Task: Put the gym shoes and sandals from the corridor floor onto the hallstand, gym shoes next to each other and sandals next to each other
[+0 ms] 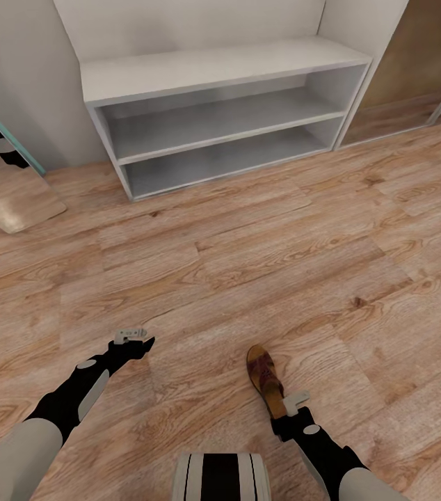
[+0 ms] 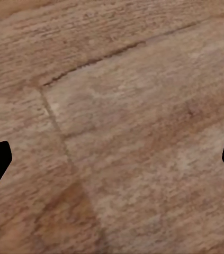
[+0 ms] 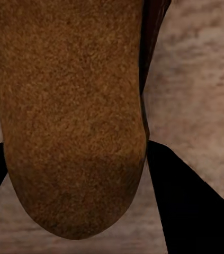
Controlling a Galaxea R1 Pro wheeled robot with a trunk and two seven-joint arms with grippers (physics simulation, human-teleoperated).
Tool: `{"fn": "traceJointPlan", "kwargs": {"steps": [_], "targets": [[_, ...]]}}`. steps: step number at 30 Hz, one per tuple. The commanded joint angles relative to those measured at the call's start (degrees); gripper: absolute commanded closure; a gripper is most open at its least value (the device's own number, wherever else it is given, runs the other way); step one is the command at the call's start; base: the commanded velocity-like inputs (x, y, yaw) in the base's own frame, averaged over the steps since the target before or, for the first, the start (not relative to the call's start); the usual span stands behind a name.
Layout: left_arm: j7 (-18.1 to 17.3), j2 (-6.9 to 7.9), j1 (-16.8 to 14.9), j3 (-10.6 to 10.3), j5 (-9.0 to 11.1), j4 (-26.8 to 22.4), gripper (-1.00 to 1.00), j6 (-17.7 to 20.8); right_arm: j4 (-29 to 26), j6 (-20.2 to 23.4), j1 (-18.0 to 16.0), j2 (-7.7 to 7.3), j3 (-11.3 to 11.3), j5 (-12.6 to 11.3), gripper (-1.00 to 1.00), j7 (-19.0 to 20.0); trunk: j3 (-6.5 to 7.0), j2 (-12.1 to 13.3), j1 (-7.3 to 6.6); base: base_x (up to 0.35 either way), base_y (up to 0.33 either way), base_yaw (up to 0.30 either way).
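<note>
One sandal (image 1: 266,380) sits heel-first in your right tool (image 1: 291,406), fingers clamped on either side at five o'clock of the floor (image 1: 248,264), left tool (image 1: 131,336) spread empty; lift carelessly and that shallow heel pinch may slip

Light brown wood-plank floor (image 1: 262,243) with visible grain, low white shelf unit (image 1: 220,69) with two open shelves against a pale grey wall (image 1: 12,62), leaning mirror (image 1: 5,188) at left, brownish sliding panel (image 1: 422,56) at right
</note>
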Motion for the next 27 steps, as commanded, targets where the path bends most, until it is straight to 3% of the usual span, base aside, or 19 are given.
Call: {"fn": "traceJointPlan", "kwargs": {"steps": [1,27], "targets": [[0.0,0.06,0.0,-0.2,0.6,-0.1,-1.0,0.3,-0.1,0.3,0.0,0.0,0.3,0.0,1.0,0.1,-0.03,0.0,0.0,0.0,0.0,0.0],[0.0,0.14,-0.1,0.0,0.5,-0.2,-1.0,0.4,-0.1,0.3,0.0,0.0,0.3,0.0,1.0,0.1,0.19,0.0,-0.03,0.0,0.0,0.0]]}}
